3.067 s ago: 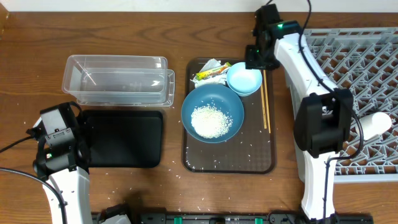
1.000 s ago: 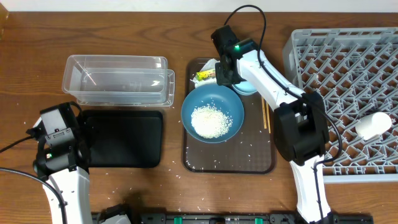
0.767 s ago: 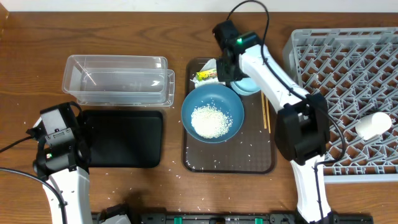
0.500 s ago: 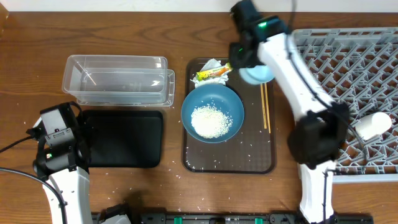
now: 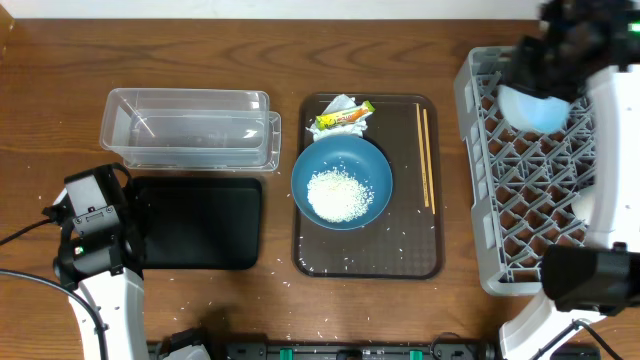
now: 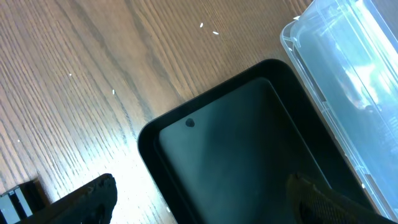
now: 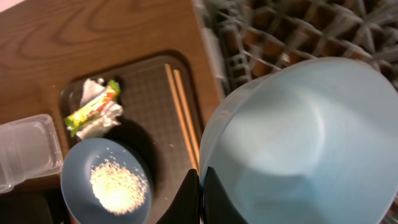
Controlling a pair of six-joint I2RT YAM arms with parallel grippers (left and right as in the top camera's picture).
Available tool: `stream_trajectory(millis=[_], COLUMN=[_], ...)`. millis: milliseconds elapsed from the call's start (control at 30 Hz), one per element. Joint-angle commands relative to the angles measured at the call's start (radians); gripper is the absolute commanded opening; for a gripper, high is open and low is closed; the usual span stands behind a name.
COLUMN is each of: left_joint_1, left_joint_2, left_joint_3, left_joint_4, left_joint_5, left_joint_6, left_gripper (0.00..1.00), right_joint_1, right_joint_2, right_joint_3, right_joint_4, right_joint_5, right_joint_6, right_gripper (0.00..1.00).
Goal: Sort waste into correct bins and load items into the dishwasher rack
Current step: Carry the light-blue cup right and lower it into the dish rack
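Note:
My right gripper (image 7: pixel 200 186) is shut on the rim of the small light-blue bowl (image 7: pixel 298 137), holding it in the air above the grey dishwasher rack (image 5: pixel 520 210); overhead the bowl (image 5: pixel 540 105) hangs over the rack's back part. The large dark-blue bowl (image 5: pixel 341 182) holds a heap of white rice (image 5: pixel 338 193) on the brown tray (image 5: pixel 405 255). A crumpled tissue (image 5: pixel 338 104) and a yellow-green wrapper (image 5: pixel 342 117) lie at the tray's back. The chopsticks (image 5: pixel 427 155) lie along its right side. My left gripper (image 6: pixel 202 199) is open above the black tray (image 6: pixel 249 149).
The clear tub (image 5: pixel 190 128) stands behind the black tray (image 5: pixel 195 222) at the left. Loose rice grains (image 5: pixel 400 240) are scattered on the brown tray and on the wood near the front edge. The left arm (image 5: pixel 95 225) stays at the front left.
The right arm lifted the light-blue bowl off the brown tray and swung it right, over the rack. The left arm has not moved.

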Motion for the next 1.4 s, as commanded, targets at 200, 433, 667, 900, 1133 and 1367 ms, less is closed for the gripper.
stream_trajectory(millis=[200, 433, 667, 900, 1133, 1367], left_joint_1=[0.006, 0.006, 0.006, 0.006, 0.006, 0.006], left_joint_2=[-0.005, -0.005, -0.005, -0.005, -0.005, -0.005], left_joint_3=[0.016, 0.016, 0.016, 0.016, 0.016, 0.016], left_joint_4=[-0.003, -0.003, -0.003, -0.003, -0.003, -0.003], left_joint_5=[-0.010, -0.010, -0.009, -0.010, -0.010, -0.010], left_joint_6=[-0.009, -0.009, -0.009, -0.009, -0.009, -0.009], left_gripper=[0.90, 0.90, 0.90, 0.89, 0.89, 0.90], right_joint_1=[-0.317, -0.504, -0.572, -0.619, -0.687, -0.756], right_joint_2=[-0.003, 0.014, 0.076, 0.200, 0.283, 0.306], right_joint_3=[-0.030, -0.048, -0.108, -0.111, -0.111, -0.111], right_joint_4=[0.015, 0.126, 0.287, 0.379, 0.356, 0.308], right_joint_5=[-0.299, -0.497, -0.568, -0.756, -0.772, -0.772], right_joint_6=[-0.253, -0.353, -0.352, -0.338, -0.288, -0.293], right_gripper=[0.01, 0.01, 0.01, 0.01, 0.01, 0.01])
